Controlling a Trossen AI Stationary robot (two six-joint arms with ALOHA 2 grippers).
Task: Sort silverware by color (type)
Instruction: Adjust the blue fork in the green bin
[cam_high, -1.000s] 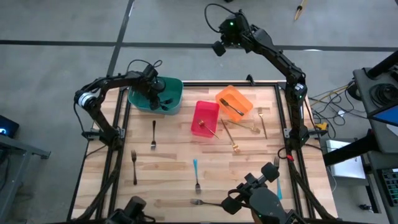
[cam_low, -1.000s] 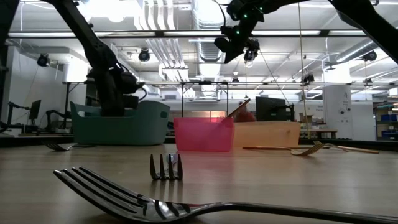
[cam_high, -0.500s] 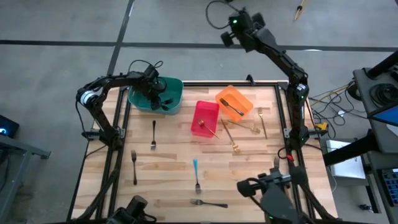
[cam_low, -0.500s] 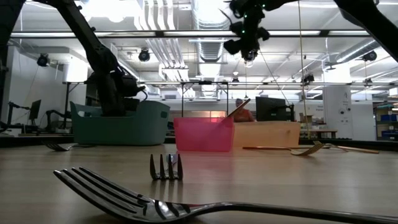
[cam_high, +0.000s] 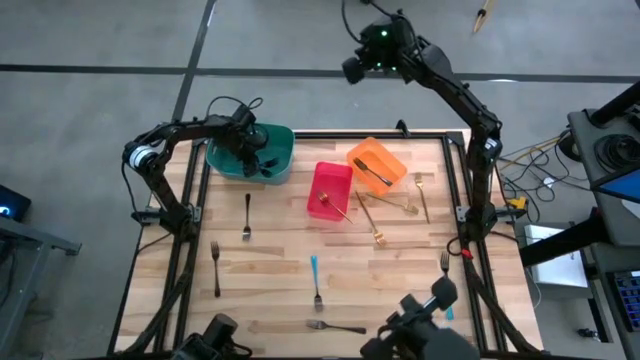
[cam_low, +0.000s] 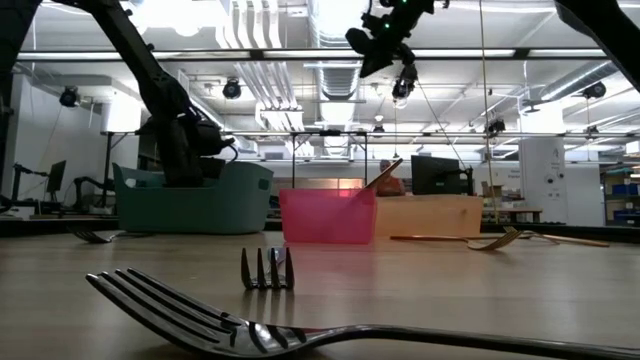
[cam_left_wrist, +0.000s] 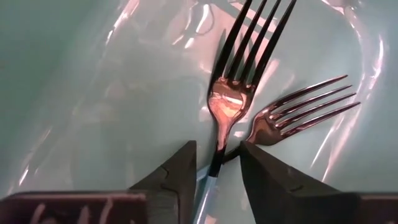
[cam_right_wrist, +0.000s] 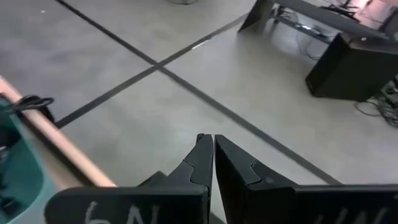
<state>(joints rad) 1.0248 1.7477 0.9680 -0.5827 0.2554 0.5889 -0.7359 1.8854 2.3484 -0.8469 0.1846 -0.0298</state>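
Observation:
My left gripper (cam_high: 249, 152) reaches down into the teal bin (cam_high: 281, 137) at the table's far left. It is open. Two forks (cam_left_wrist: 231, 93) (cam_left_wrist: 292, 115) lie on the bin floor with their tines away from me. Their handles run back between my fingers, and I see no touch. My right gripper (cam_high: 352, 70) hangs high beyond the table's far edge, shut and empty (cam_right_wrist: 213, 148). Other silverware lies on the table: two dark forks (cam_high: 247, 215) (cam_high: 215, 268) at the left, a light-blue-handled fork (cam_high: 315, 282) in the middle, and gold forks (cam_high: 400, 207) at the right.
A red bin (cam_high: 329, 188) holds a gold fork (cam_high: 338, 208). Right of it, an orange bin (cam_high: 377, 165) holds a dark fork. Another fork (cam_high: 336, 326) lies by the near edge, large in the low view (cam_low: 300, 330). A blue-handled fork (cam_high: 445, 278) lies near right.
My right gripper has risen a little above the far edge and rolled about its own line, staying shut. My left gripper has kept still in the teal bin.

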